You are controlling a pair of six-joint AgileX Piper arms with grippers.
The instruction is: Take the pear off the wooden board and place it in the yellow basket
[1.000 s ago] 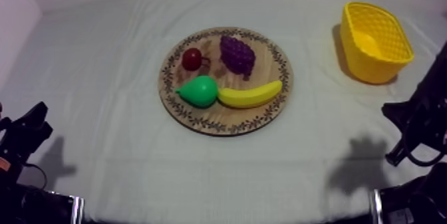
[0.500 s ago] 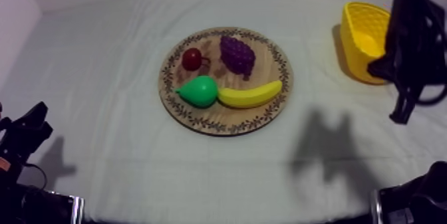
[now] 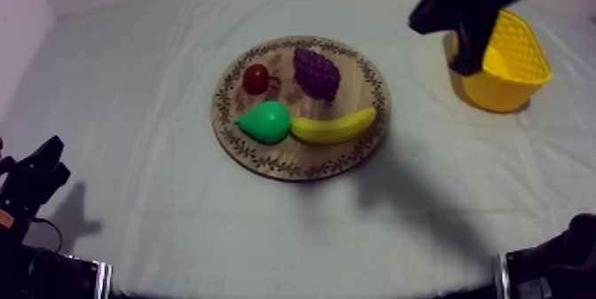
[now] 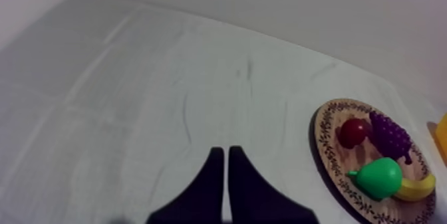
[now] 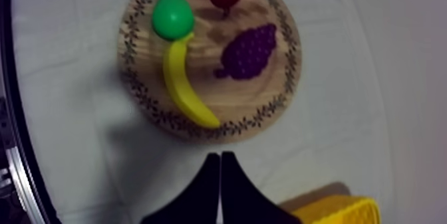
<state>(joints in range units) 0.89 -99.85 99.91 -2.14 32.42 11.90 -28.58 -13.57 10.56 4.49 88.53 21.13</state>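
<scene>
1. nearest, my left end effector sits low at about 7 o'clock of the counter. its fingers are pressed into a narrow wedge and hold nothing. i judge it is parked there because the job falls to the other arm.
2. mid-counter lies the round wooden board with a patterned rim. the green toy pear lies on its side at about 7 o'clock of the board, not yet picked. its pointed end faces 9 o'clock and its broad end touches, or nearly touches, the tip of the yellow toy banana at 5 o'clock. that crowding probably favours a grip across the pear's free sides.
3. farther back on the board are the small red fruit at 10 o'clock and the purple bunch of grapes at 12 o'clock. both lie apart from the pear.
4. farthest, the yellow basket stands at about 3 o'clock of the board, well apart, with its mouth up for a drop from above. my right end effector hangs high between board and basket, narrow and empty. it must spread before taking the pear.
</scene>
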